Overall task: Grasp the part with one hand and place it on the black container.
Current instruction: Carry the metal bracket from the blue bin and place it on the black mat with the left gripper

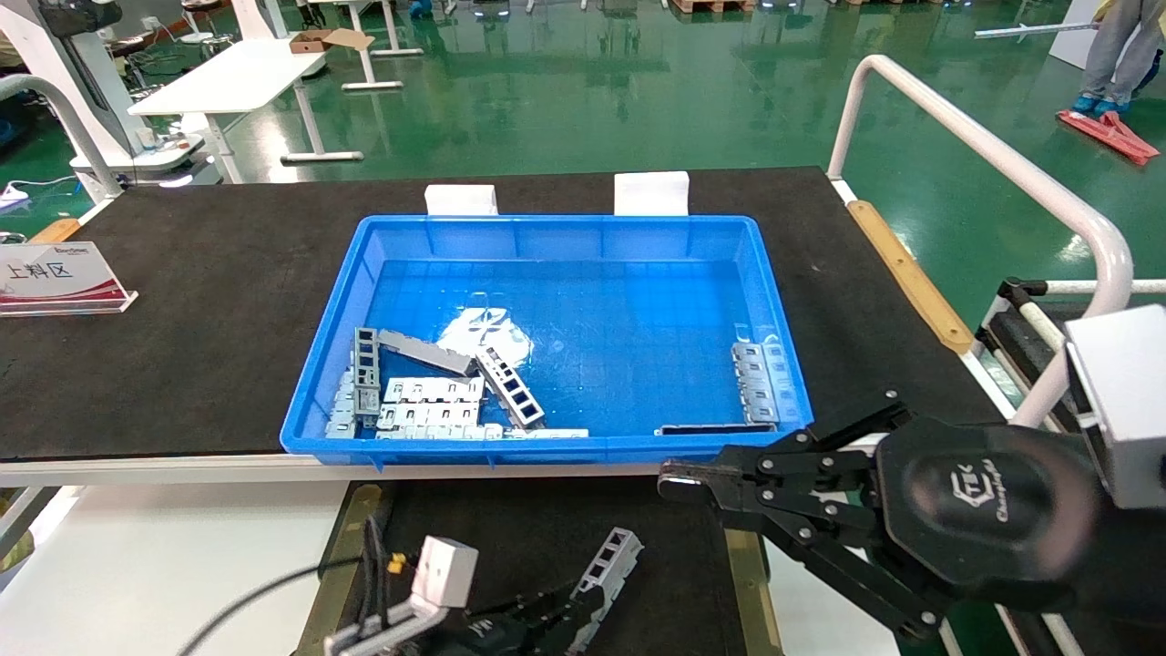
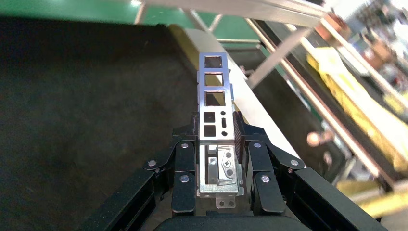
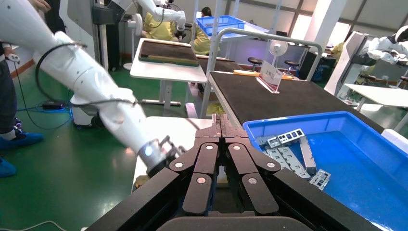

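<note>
My left gripper is shut on the part, a silver-grey ladder-shaped bar, and holds it above the black container, a matte black surface with tan strips along its sides. In the left wrist view the part sticks out from between the fingers, over the black container. My right gripper is shut and empty, just in front of the blue bin's near right corner. In the right wrist view its fingertips are pressed together.
The blue bin stands on the wide black tabletop and holds several more metal parts at its near left and near right. A sign stands at the left. A white rail runs along the right.
</note>
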`<state>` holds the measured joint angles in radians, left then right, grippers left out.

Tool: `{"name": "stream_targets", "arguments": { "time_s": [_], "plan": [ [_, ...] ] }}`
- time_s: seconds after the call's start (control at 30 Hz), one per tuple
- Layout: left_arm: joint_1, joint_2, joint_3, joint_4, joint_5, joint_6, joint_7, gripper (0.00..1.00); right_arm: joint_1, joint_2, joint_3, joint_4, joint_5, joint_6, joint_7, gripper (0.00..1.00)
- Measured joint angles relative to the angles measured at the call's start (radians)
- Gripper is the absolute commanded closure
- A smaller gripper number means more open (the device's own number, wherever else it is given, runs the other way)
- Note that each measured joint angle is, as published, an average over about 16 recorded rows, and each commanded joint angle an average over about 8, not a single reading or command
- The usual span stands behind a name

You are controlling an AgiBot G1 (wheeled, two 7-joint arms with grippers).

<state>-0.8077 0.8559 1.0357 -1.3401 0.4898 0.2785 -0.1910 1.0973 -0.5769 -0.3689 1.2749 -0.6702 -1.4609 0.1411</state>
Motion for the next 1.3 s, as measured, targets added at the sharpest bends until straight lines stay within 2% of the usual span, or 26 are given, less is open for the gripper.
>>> {"name": "stream_targets", "arguments": {
  "time_s": [0.27,0.5,0.97,1.3],
  "plan": [
    [0.051,0.129,-0.031,0.028,-0.02,-0.212,-0.01,1.0,0.0,0.0,0.0,0.0,0.0,0.0,0.0,1.0],
    [0.068,0.235,-0.073,0.084,0.0,-0.331,0.005,1.0,0.0,0.0,0.0,0.0,0.0,0.0,0.0,1.0],
    [0.062,0.397,-0.154,0.251,0.068,-0.395,0.037,1.0,0.0,0.0,0.0,0.0,0.0,0.0,0.0,1.0],
    [0.055,0.471,-0.206,0.352,0.109,-0.395,0.04,1.0,0.0,0.0,0.0,0.0,0.0,0.0,0.0,1.0]
  ]
}}
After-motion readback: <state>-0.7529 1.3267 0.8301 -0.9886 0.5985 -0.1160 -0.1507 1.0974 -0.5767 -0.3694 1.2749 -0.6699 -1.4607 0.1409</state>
